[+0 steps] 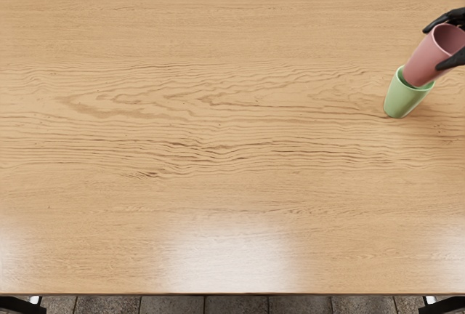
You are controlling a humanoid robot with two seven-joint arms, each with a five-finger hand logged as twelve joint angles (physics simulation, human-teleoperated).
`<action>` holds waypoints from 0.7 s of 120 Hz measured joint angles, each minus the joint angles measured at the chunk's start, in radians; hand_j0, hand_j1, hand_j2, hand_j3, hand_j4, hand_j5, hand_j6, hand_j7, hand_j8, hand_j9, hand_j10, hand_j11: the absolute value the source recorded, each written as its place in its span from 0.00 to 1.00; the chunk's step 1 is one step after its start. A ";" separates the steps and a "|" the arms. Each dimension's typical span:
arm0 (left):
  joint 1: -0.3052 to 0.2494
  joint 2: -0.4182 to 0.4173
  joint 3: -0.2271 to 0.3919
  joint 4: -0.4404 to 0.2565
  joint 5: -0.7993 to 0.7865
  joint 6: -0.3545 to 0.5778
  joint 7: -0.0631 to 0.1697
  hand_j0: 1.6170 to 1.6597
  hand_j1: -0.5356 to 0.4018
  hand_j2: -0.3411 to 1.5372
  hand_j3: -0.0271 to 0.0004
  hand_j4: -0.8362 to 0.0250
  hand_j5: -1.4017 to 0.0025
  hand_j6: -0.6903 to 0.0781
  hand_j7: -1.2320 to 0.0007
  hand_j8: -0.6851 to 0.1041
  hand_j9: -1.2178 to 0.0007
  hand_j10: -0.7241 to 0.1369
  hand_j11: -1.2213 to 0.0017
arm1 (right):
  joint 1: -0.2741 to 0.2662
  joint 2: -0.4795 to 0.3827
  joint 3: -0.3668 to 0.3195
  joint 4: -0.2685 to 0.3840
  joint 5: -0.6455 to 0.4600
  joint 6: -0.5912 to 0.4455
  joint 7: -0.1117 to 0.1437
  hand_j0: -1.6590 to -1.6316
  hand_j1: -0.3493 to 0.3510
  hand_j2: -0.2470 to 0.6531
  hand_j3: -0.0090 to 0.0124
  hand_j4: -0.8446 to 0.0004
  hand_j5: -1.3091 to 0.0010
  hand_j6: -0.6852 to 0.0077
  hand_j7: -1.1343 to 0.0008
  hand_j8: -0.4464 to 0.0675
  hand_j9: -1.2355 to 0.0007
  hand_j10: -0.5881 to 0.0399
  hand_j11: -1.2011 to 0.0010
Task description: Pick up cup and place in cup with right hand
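Leaning in right hand (pixel 453 16), pink cup (pixel 426 59), partly inside green cup (pixel 404 100)

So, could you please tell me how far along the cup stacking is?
It looks nearly done. The pink cup is picked up and lined up, its base at the mouth of the green cup. The right hand has it in its grasp, with most of it above the green rim. Lowering it fully inside and letting go appear to be left.

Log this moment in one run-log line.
black right hand: grasping tapered pink cup | pink cup base: at mouth of tapered light-green cup | release: not yet | left hand: not in view
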 joint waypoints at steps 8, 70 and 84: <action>0.000 0.000 0.000 0.000 0.000 0.000 0.000 0.96 0.93 0.18 0.98 0.96 0.99 0.88 0.99 0.85 0.99 0.83 0.99 | -0.003 0.001 -0.004 -0.009 0.000 0.000 0.005 0.32 0.65 0.14 0.37 0.52 0.41 0.68 0.42 0.66 0.45 0.63 0.46; 0.000 0.000 0.000 0.000 0.000 0.000 0.000 0.96 0.93 0.18 0.98 0.96 0.99 0.88 0.99 0.85 0.99 0.83 0.99 | -0.002 0.039 -0.007 -0.082 -0.003 -0.003 0.023 0.33 0.61 0.11 0.39 0.47 0.43 0.63 0.43 0.59 0.47 0.58 0.47; -0.001 0.000 0.000 0.000 0.000 0.000 0.000 0.96 0.93 0.18 0.98 0.96 0.99 0.88 0.99 0.85 0.99 0.83 0.99 | -0.003 0.044 -0.008 -0.097 -0.003 -0.004 0.034 0.33 0.60 0.10 0.39 0.46 0.44 0.62 0.43 0.57 0.48 0.57 0.47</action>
